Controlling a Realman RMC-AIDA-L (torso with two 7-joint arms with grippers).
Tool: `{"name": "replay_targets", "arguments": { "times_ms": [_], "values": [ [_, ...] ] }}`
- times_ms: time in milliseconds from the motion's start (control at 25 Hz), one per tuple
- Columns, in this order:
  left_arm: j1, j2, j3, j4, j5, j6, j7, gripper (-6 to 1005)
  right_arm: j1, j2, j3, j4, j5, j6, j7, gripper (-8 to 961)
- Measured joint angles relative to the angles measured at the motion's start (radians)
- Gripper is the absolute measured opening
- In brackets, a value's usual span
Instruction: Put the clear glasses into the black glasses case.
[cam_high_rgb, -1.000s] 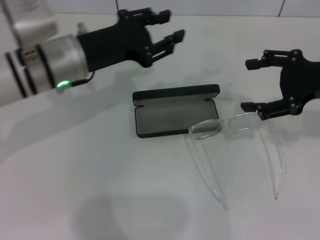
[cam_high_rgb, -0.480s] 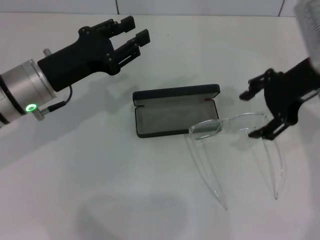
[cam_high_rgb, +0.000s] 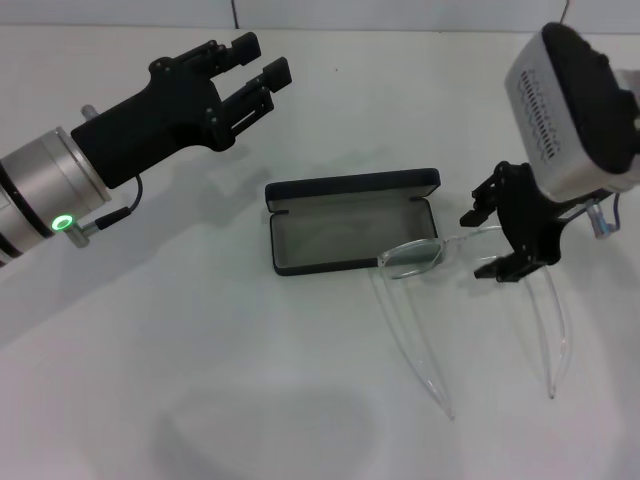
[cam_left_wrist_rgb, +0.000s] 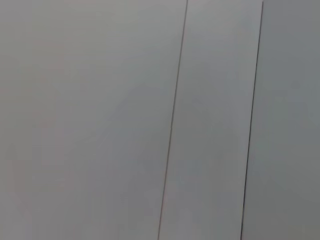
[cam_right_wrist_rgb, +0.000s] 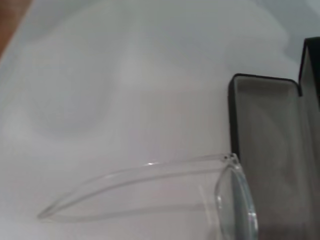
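The black glasses case (cam_high_rgb: 350, 222) lies open at the table's centre, grey lining up, lid raised at the back. The clear glasses (cam_high_rgb: 470, 290) rest unfolded to its right, one lens (cam_high_rgb: 410, 258) overlapping the case's front right corner, both temple arms pointing toward the front. My right gripper (cam_high_rgb: 485, 242) is open and hangs over the right lens, its fingers either side of the frame's right end. The right wrist view shows a temple arm (cam_right_wrist_rgb: 135, 172), a lens (cam_right_wrist_rgb: 239, 200) and the case (cam_right_wrist_rgb: 262, 145). My left gripper (cam_high_rgb: 262, 58) is open, raised at the back left, away from both.
The white table (cam_high_rgb: 200, 380) spreads around the case. A tiled wall runs along its back edge, and the left wrist view shows only those wall tiles (cam_left_wrist_rgb: 100, 120).
My right gripper has swung down and inward from the right and now stands over the glasses' right lens. My left arm drew back to the left, then held still.
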Motion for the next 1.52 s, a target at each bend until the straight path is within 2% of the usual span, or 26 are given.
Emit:
{"name": "replay_targets", "arguments": {
  "times_ms": [80,320,640,840,1000,1280,1480,1520],
  "values": [
    [0.0,0.0,0.001,-0.001,0.0,0.0,0.004,482,0.002,0.002,-0.01,0.013,0.0,0.024,0.0,787],
    [-0.009,0.0,0.0,-0.008,0.0,-0.004,0.005,482,0.027,0.004,-0.055,0.069,0.0,0.074,0.001,567],
    [-0.012,-0.002,0.0,-0.014,0.0,-0.005,0.006,483,0.052,0.007,-0.101,0.14,0.011,0.157,-0.003,481],
    [-0.016,-0.004,0.0,-0.025,-0.003,-0.005,0.011,483,0.056,0.008,-0.136,0.16,0.023,0.192,-0.006,342],
    [-0.041,-0.005,0.0,-0.071,-0.018,-0.005,0.035,483,0.053,0.007,-0.143,0.169,0.045,0.209,-0.008,313],
    [-0.047,-0.004,-0.001,-0.091,-0.028,-0.001,0.032,484,0.047,0.005,-0.138,0.173,0.058,0.2,-0.009,261],
    [-0.035,-0.001,0.0,-0.09,-0.035,0.018,0.027,490,-0.036,-0.001,-0.023,0.089,0.075,0.159,-0.014,130],
    [-0.033,-0.001,0.0,-0.09,-0.036,0.022,0.028,491,-0.051,-0.001,-0.004,0.071,0.078,0.143,-0.017,130]
  ]
}}
